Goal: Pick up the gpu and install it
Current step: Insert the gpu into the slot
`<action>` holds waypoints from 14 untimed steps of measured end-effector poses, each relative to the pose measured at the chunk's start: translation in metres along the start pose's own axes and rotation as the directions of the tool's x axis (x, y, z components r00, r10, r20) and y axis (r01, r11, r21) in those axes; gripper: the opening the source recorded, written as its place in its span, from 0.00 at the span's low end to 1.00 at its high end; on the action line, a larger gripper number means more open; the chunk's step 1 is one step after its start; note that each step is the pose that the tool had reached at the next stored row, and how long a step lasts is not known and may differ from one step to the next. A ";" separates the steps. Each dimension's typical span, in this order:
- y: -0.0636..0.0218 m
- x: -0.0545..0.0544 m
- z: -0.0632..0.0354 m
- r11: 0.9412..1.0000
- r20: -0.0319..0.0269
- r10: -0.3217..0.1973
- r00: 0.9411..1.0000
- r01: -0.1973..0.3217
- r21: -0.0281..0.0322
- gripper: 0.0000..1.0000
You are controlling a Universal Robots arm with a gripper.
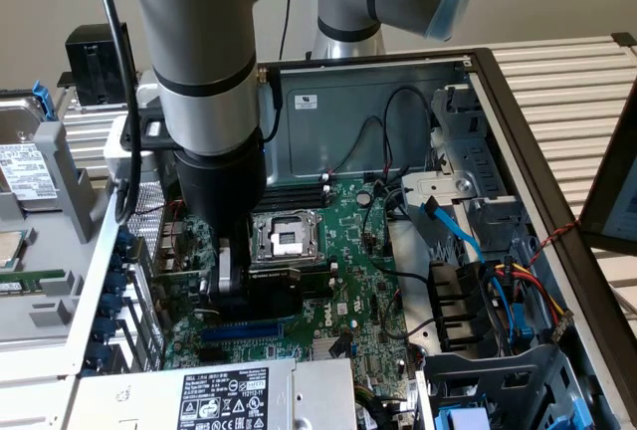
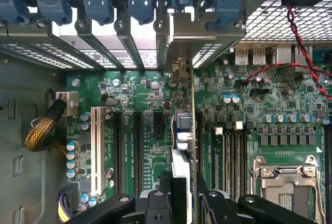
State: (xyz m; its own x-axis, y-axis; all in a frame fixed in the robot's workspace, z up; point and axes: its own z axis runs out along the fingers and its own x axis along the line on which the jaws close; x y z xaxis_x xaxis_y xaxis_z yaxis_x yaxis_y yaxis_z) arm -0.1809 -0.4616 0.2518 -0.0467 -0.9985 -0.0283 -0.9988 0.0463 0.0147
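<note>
Gpu (image 1: 275, 291) stands just beside the processor socket (image 1: 284, 238), half hidden by the arm (image 1: 199, 72) in the exterior view. From the wrist it appears edge-on, clamped tight in the gripper (image 2: 179, 200), its lower edge hard to make out.

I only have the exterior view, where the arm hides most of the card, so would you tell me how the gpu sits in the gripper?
Observer: In the wrist view the gpu stands edge-on between the two fingers of the gripper, which close on its faces.
Operator: Thank you. Which way does it run?
Observer: Parallel to the long black slots, with its far end toward the blue latches at the rear wall.
Operator: Are the neighbouring slots occupied?
Observer: No, the black slots and the white slot beyond them hold no cards.
</note>
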 end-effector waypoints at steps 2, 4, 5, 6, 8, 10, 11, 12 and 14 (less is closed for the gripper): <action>0.0000 0.000 -0.0001 1.000 -0.001 0.000 1.000 0.000 0.000 0.28; 0.0001 0.000 0.0001 1.000 -0.002 0.000 1.000 0.000 0.000 0.28; 0.0001 0.000 0.0002 1.000 -0.002 0.000 1.000 0.000 0.000 0.28; 0.0002 0.000 0.0003 1.000 -0.002 0.000 1.000 0.000 0.000 0.28; 0.0003 0.000 0.0010 1.000 -0.002 0.000 1.000 0.000 0.000 0.28; 0.0005 0.000 0.0020 1.000 -0.002 0.000 1.000 0.000 0.000 0.28; 0.0007 0.000 0.0025 1.000 -0.003 0.000 1.000 0.000 0.000 0.28; 0.0011 0.000 0.0026 1.000 -0.003 0.000 1.000 0.000 0.000 0.28; 0.0020 0.000 0.0027 1.000 -0.003 0.000 1.000 0.000 0.000 0.28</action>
State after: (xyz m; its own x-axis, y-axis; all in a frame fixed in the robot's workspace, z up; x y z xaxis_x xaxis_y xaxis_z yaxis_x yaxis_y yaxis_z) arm -0.1829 -0.4615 0.2491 -0.0467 -0.9986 -0.0253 -0.9988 0.0463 0.0148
